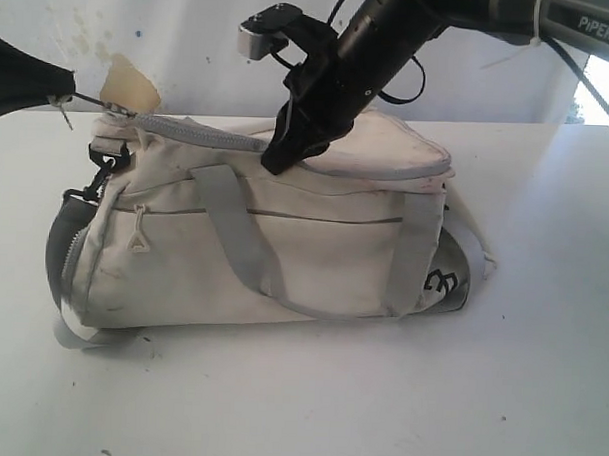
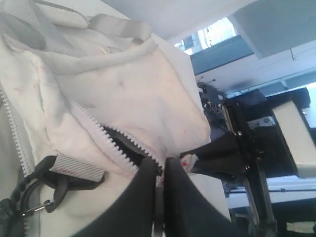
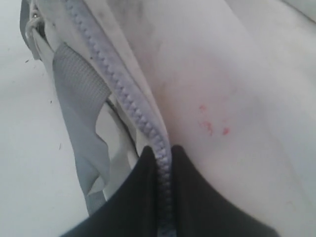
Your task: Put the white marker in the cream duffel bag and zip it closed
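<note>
- The cream duffel bag (image 1: 313, 258) lies on its side on the white surface (image 1: 379, 401), with its long pocket face turned toward the exterior camera.
- The top zipper (image 1: 198, 134) runs along the bag's upper edge, from the end with the black clip (image 1: 105, 166) toward the middle of the bag.
- The right gripper (image 1: 282, 157) comes down on the bag's top near the middle. In its wrist view we see its jaws pressed together on the grey zipper teeth, with the chain running between them.
- The left gripper (image 1: 69, 92) sits just off the bag's clip end, at the level of the upper edge. In the left wrist view its jaws are closed tight on the thin zipper pull at the end of the zipper line.
- Just beside the left gripper's jaws, the left wrist view shows the teeth parted, with dark lining (image 2: 121, 143) in the gap.
- A grey webbing handle (image 1: 234, 236) loops down the bag's pocket face, and a small black logo (image 1: 438, 285) sits on the end away from the clip.
- The white marker shows in none of our views; we cannot tell whether it is inside the bag.
</note>
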You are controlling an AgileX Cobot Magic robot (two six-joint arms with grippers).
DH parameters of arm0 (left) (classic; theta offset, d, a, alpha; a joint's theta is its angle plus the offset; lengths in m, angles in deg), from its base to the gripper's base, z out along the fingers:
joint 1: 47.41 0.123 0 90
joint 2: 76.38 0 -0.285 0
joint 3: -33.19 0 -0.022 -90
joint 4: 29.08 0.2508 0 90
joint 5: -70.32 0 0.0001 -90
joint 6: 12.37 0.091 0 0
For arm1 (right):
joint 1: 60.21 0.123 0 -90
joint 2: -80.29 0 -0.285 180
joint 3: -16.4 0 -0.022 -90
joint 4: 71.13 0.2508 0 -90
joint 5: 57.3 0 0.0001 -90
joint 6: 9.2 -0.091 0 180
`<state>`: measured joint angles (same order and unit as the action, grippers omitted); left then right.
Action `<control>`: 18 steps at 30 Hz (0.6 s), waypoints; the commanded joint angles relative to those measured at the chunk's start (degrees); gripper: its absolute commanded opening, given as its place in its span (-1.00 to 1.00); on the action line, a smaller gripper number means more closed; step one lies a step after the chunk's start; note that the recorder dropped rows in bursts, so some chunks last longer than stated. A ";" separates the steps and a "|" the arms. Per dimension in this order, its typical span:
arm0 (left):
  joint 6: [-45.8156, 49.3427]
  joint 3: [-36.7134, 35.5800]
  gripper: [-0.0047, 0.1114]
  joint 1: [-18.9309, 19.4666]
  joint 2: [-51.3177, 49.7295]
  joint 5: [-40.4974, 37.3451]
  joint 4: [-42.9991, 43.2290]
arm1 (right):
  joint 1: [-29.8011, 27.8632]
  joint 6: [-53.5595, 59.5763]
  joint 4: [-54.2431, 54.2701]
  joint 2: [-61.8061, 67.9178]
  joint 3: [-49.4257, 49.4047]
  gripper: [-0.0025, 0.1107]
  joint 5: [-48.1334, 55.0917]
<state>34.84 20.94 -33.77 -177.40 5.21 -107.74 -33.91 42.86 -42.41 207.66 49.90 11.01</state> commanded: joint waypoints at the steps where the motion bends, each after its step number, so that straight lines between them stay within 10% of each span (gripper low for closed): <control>1: -3.66 0.41 -0.92 1.59 1.21 8.68 -3.07 | -1.74 1.71 -8.44 -0.04 -0.20 -0.96 1.65; 10: 3.88 0.41 -0.92 -0.62 1.21 -4.86 -12.42 | -1.74 -1.00 -0.75 -0.15 -0.20 -0.90 1.20; 18: 6.01 0.41 -0.92 -0.73 1.21 -4.86 -12.33 | -1.74 -1.92 4.21 -0.15 0.03 0.08 -1.43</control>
<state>39.73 20.91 -34.66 -177.35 0.52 -116.29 -35.07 41.45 -39.01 207.66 49.90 10.68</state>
